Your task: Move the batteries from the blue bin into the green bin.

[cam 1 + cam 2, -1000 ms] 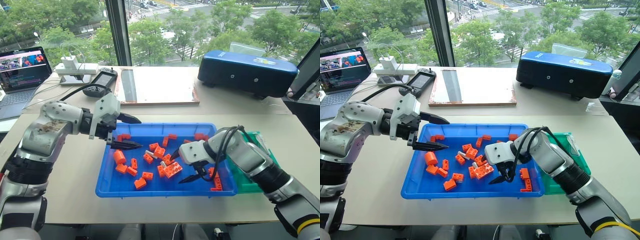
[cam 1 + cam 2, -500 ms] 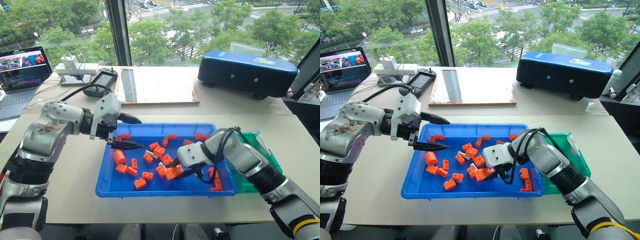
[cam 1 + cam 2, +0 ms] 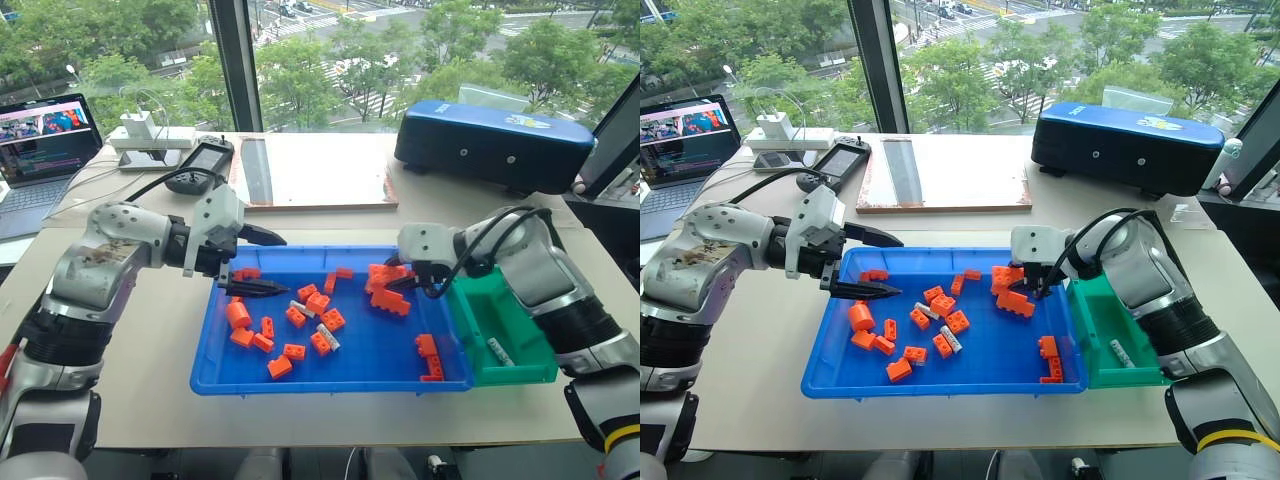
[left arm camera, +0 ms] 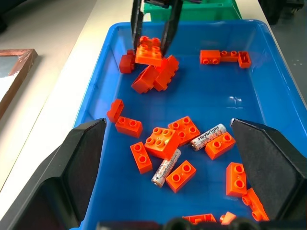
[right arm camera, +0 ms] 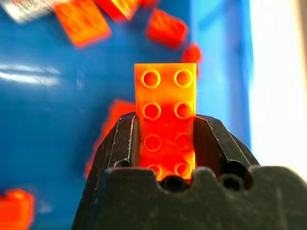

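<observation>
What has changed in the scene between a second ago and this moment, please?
The right gripper closed on an orange brick in the middle of the blue bin, lifted it and carried it toward the bin's far right corner, near the green bin. The left gripper kept its place, jaws open. Two batteries lie in the blue bin as before.

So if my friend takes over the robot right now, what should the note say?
Left gripper: jaws open, empty, over the left end of the blue bin.
Right gripper: jaws shut on an orange brick, not a battery, above the blue bin's right end.
Done: one battery lies in the green bin.
Left: two batteries lie among the bricks in the blue bin. Probably best to drop the brick, then fetch them.
</observation>
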